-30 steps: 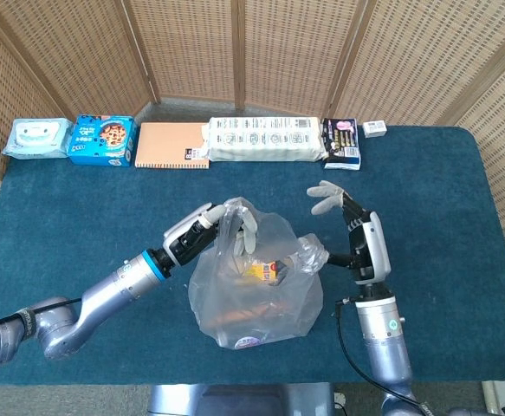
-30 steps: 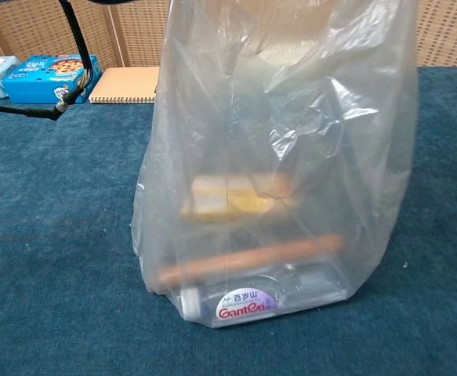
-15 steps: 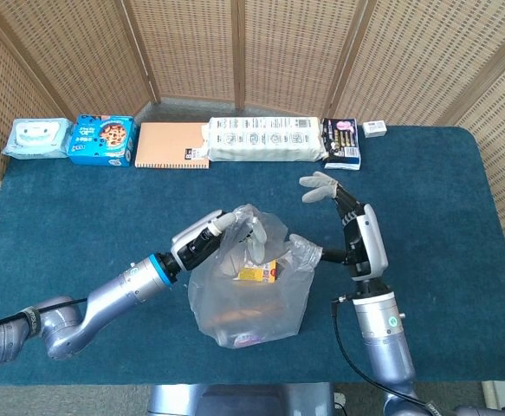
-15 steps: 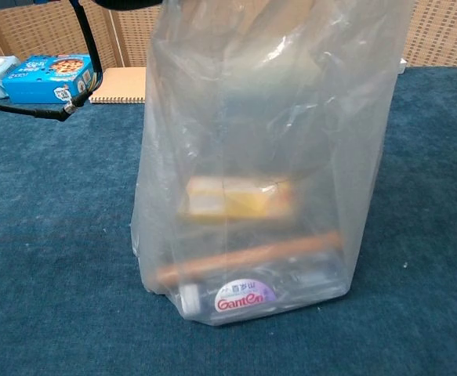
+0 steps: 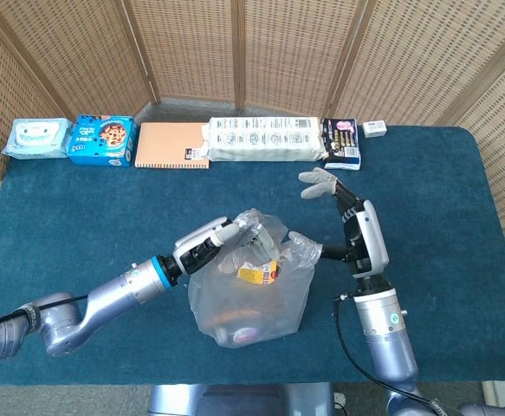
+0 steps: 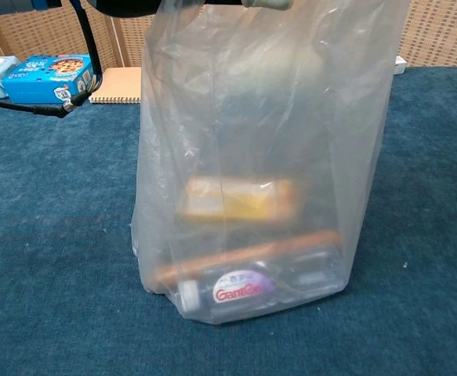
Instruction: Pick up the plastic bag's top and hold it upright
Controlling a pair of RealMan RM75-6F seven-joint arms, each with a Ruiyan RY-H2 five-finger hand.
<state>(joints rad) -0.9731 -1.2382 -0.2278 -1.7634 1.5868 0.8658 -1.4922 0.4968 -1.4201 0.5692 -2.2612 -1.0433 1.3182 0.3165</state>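
Head view: the plastic bag (image 5: 248,290) is standing near the middle of the blue table (image 5: 79,208), its bottom resting on the cloth.
Left hand: the left hand (image 5: 226,238) is gripping the bag's top on one side, fingers closing around the bunched film, so that side cannot be sagging.
Right hand: the right hand (image 5: 339,221) is open with its thumb hooked in the opposite edge of the top, its fingers spread apart; exactly how much film it is holding is hard to tell.
Why held this way: the left hand's grip and the right thumb are keeping the mouth up and the walls taut, so the load is staying at the bottom.
Chest view: the bag (image 6: 267,157) is filling the frame, upright and tall (the hands are mostly cut off above).
Contents: one yellow packet (image 6: 236,200), one brownish stick (image 6: 244,258) and one bottle (image 6: 240,291) with a red-lettered label are lying inside.
Back edge: six items are lining up — one wipes pack (image 5: 35,139), one blue box (image 5: 102,139), one notebook (image 5: 172,146), one long white pack (image 5: 265,139), one dark packet (image 5: 340,143), one small white box (image 5: 374,129).
Progress: looking close to done.
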